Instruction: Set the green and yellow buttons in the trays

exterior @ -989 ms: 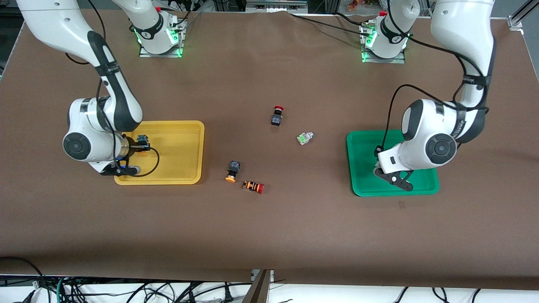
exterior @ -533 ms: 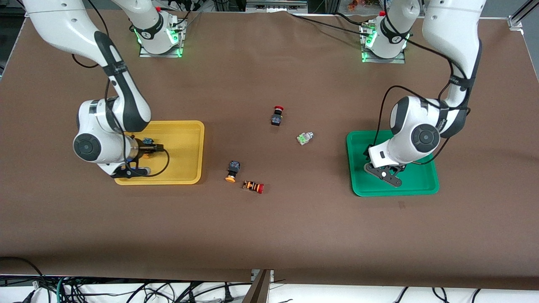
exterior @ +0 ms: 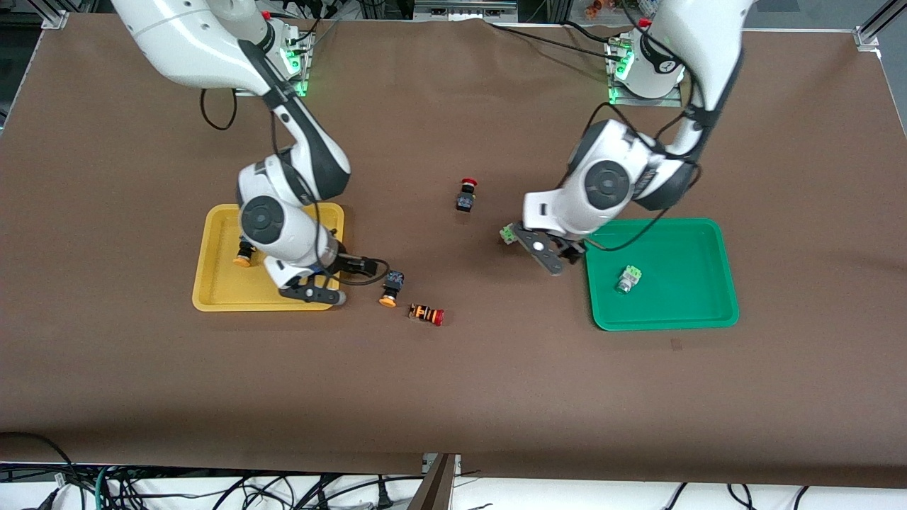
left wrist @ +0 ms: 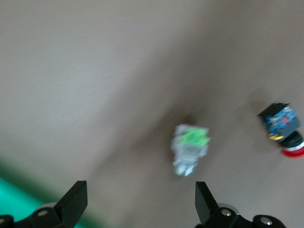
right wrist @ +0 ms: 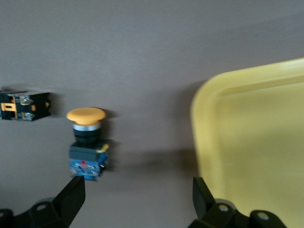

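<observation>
1. 2 of 4 buttons judged already sorted, 1 in each tray; 2 more lying loose on the table [exterior: 453, 397].
2. Toward the right arm's end: yellow tray [exterior: 220, 303], holding 1 yellow button [exterior: 244, 255] well inside its rim, black body tipped over, orange-yellow cap pointing toward the front camera.
3. Right gripper [exterior: 336, 280] well above the tray's edge that faces mid-table, fingers spread wide and holding nothing; probably angled that way to reach the next yellow piece.
4. Just beside it, on bare table: loose yellow button [exterior: 390, 287], on its side, round mushroom cap on a black collar with a blue contact block at the tail. In the right wrist view, close to 1 open finger, not yet between the 2.
5. Near that, slightly nearer the front camera: orange-striped red-capped switch [exterior: 426, 314]. Not part of the job, so best left alone.
6. Mid-table, farther from the front camera: black red-capped switch [exterior: 465, 195], likewise not wanted.
7. Loose green button [exterior: 508, 233], whitish-silver body with a light-green patch, on its side, near the green tray but outside it.
8. Left gripper [exterior: 538, 248] over the table beside that button, fingers wide apart and empty; seemingly lining up to straddle it.
9. Toward the left arm's end: green tray [exterior: 708, 316], with 1 green button in the tray [exterior: 627, 278], well inside the rim.
</observation>
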